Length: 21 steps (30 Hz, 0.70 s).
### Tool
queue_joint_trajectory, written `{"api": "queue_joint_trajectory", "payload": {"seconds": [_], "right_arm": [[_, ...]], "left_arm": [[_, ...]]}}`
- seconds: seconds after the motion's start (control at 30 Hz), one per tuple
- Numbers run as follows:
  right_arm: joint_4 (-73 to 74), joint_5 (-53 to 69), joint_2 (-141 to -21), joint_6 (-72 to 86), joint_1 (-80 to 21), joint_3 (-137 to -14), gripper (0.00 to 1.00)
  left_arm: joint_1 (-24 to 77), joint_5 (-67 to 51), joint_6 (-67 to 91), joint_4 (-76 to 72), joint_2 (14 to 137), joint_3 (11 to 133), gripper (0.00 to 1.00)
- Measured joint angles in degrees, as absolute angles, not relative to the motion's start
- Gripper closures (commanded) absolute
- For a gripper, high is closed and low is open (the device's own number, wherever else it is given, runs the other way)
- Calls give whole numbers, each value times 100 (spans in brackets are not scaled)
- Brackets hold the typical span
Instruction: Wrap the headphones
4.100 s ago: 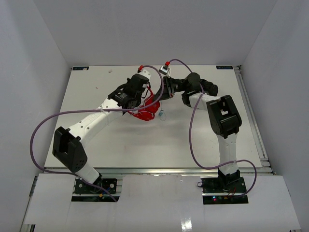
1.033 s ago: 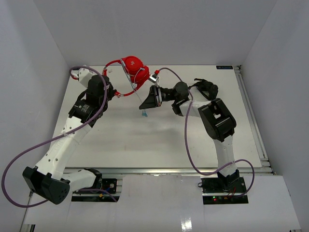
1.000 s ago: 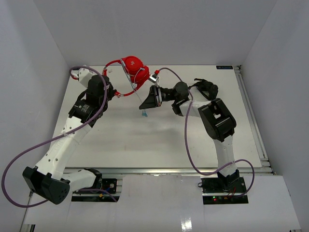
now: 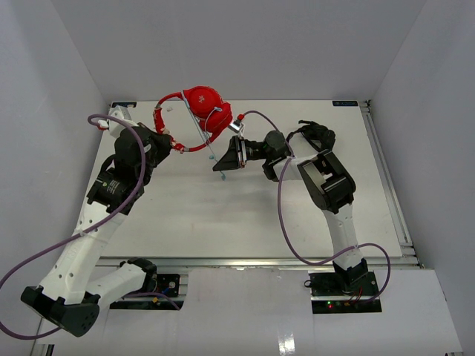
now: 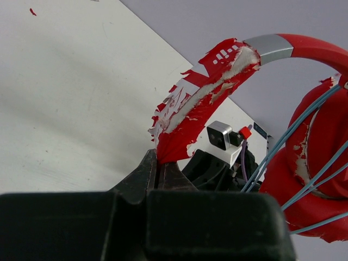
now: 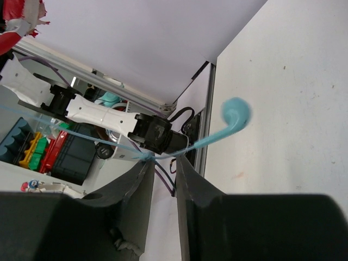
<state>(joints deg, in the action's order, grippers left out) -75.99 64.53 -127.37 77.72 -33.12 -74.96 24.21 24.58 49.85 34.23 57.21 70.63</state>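
Now: left pincer [image 4: 172, 147] clamped on the headband [image 5: 217, 87], holding the headphones [image 4: 202, 101] aloft over the far left of the tabletop [image 4: 223, 215]. Right pincer [image 6: 163, 160] has its jaws slightly parted, with the cable [image 6: 209, 140] running across the fingertips. Two seconds ago they were shut. Crate [image 6: 76, 163] beyond the tabletop edge holds coloured pieces.

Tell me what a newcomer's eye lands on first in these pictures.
The bright red headphones hang in the air over the far left of the table, the left claw clamped on their peeling headband. Their pale blue cable stretches from the earcup to the right claw, passing across the tips of its slightly parted fingers.
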Motion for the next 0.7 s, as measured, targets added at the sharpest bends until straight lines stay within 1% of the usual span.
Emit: {"api": "queue_joint_trajectory", "payload": {"seconds": [0.23,0.3,0.4,0.7], "right_arm": [[-7599,6473,-12737,7739,-3312,-7494,80],[-7596,6475,-12737,7730,-3312,-7494,80],[-7599,6477,-12737,7712,-3312,-7491,75],[-7599,6487,-12737,7608,-3325,-7405,70]], "left_arm": [[2421,2409,5053,3384,5721,7064,100],[2421,2373,5063,3382,5721,7065,100],[2421,2316,5072,3385,5721,7065,100],[2421,2312,5089,3383,5723,7065,100]]}}
